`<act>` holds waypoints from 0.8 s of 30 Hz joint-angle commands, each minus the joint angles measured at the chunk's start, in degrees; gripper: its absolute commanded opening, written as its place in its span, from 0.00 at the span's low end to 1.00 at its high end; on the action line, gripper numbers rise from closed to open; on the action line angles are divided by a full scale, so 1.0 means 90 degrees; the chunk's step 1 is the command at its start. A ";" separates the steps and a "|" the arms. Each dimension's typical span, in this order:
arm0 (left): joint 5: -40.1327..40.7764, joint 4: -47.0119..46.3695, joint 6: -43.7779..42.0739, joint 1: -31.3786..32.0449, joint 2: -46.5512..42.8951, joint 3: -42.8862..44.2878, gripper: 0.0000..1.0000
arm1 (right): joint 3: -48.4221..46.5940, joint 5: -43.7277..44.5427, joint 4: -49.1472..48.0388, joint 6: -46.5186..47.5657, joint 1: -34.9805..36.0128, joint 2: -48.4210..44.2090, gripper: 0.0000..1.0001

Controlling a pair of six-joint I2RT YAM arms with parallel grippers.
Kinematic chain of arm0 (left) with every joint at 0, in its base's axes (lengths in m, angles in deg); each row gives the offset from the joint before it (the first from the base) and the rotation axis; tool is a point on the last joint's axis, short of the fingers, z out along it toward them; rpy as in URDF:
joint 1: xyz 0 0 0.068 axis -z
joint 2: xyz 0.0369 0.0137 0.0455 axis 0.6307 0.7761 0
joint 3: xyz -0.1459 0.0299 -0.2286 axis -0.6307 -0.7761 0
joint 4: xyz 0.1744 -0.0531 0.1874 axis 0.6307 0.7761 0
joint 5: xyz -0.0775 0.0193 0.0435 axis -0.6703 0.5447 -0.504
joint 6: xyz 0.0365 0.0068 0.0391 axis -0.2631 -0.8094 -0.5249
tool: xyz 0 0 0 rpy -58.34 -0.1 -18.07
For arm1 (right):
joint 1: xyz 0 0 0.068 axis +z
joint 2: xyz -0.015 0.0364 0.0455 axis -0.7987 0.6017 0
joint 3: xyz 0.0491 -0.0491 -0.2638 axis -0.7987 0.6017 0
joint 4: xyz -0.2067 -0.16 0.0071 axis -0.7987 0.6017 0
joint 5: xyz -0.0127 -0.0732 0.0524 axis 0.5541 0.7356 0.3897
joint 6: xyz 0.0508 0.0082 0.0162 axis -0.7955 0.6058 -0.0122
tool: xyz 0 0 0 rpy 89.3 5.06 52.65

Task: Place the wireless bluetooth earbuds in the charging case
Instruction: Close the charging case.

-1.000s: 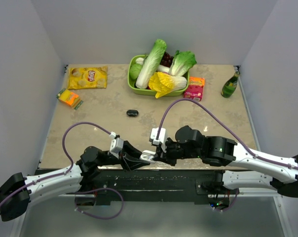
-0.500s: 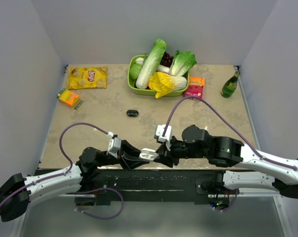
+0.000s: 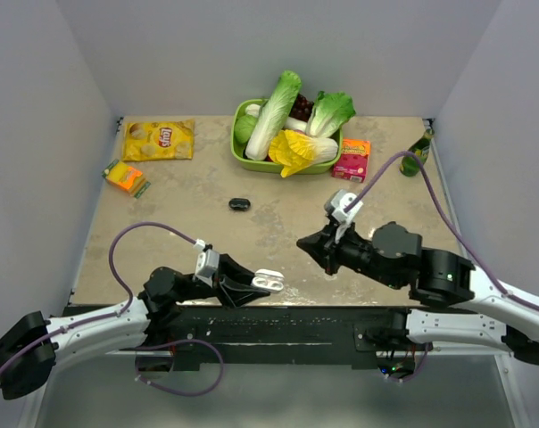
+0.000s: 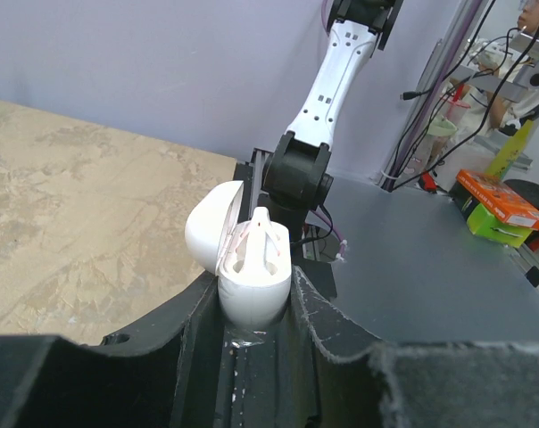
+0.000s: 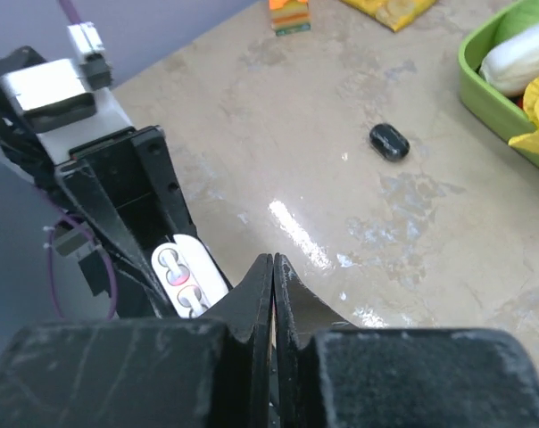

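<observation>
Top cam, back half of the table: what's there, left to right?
small orange-and-green packet → yellow Lay's chip bag → green plastic basket of leafy vegetables → pink-red carton → green glass bottle

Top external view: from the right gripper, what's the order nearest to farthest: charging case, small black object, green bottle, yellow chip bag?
From the right gripper:
1. charging case, near edge, to its left.
2. small black object, mid-table, farther left.
3. green bottle, far right edge.
4. yellow chip bag, far left corner.
</observation>
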 commanded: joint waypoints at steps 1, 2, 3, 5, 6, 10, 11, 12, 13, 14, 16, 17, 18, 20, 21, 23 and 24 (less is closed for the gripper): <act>0.0000 -0.0665 0.0036 0.0041 0.0096 0.0011 0.00 | 0.0004 0.0519 -0.0093 -0.0416 -0.0010 0.0669 0.01; -0.0011 -0.0665 0.0026 0.0051 0.0116 0.0040 0.00 | 0.0013 0.0451 -0.0113 -0.0416 -0.0010 0.0757 0.01; -0.0030 -0.0665 0.0017 0.0061 0.0135 0.0060 0.00 | 0.0013 0.0363 -0.0123 -0.0426 -0.0010 0.0922 0.01; -0.0040 -0.0665 0.0017 0.0100 0.0135 0.0080 0.00 | 0.0062 0.0236 -0.0240 -0.0426 0.0000 0.1021 0.00; -0.0040 -0.0675 0.0007 0.0119 0.0135 0.0060 0.00 | 0.0111 0.0187 -0.0279 -0.0435 -0.0010 0.1118 0.00; -0.0030 -0.0675 -0.0003 0.0139 0.0126 0.0041 0.00 | 0.0140 -0.0144 -0.0377 -0.0416 -0.0010 0.1314 0.00; -0.0021 -0.0694 -0.0013 0.0139 0.0125 0.0041 0.00 | 0.0131 -0.0213 -0.0387 -0.0387 -0.0010 0.1343 0.00; -0.0020 -0.0694 -0.0003 0.0149 0.0125 0.0031 0.00 | 0.0140 -0.0272 -0.0387 -0.0387 -0.0010 0.1372 0.00; -0.0011 -0.0694 -0.0013 0.0149 0.0116 0.0031 0.00 | 0.0131 -0.0398 -0.0397 -0.0367 -0.0010 0.1431 0.00; 0.0009 -0.0704 -0.0013 0.0149 0.0116 0.0021 0.00 | 0.0140 -0.0457 -0.0387 -0.0328 -0.0010 0.1509 0.00; 0.0028 -0.0704 -0.0022 0.0149 0.0106 0.0011 0.00 | 0.0072 -0.0575 -0.0280 -0.0280 -0.0010 0.1674 0.00; 0.0038 -0.0714 -0.0023 0.0149 0.0106 0.0021 0.00 | 0.0091 -0.0730 -0.0308 -0.0279 -0.0010 0.1704 0.00; 0.0048 -0.0704 -0.0023 0.0149 0.0106 0.0021 0.00 | 0.0111 -0.0741 -0.0347 -0.0260 -0.0010 0.1724 0.00; 0.0087 -0.0714 -0.0032 0.0149 0.0096 0.0021 0.00 | 0.0140 -0.0993 -0.0377 -0.0211 -0.0010 0.1773 0.00; 0.0116 -0.0714 -0.0042 0.0149 0.0087 0.0021 0.00 | 0.0150 -0.1053 -0.0387 -0.0191 -0.0010 0.1773 0.00; 0.0136 -0.0694 -0.0052 0.0149 0.0086 0.0021 0.00 | 0.0160 -0.1151 -0.0406 -0.0162 -0.0010 0.1734 0.00; 0.0165 -0.0704 -0.0061 0.0159 0.0106 0.0021 0.00 | 0.0170 -0.1258 -0.0435 -0.0152 0.0000 0.1715 0.00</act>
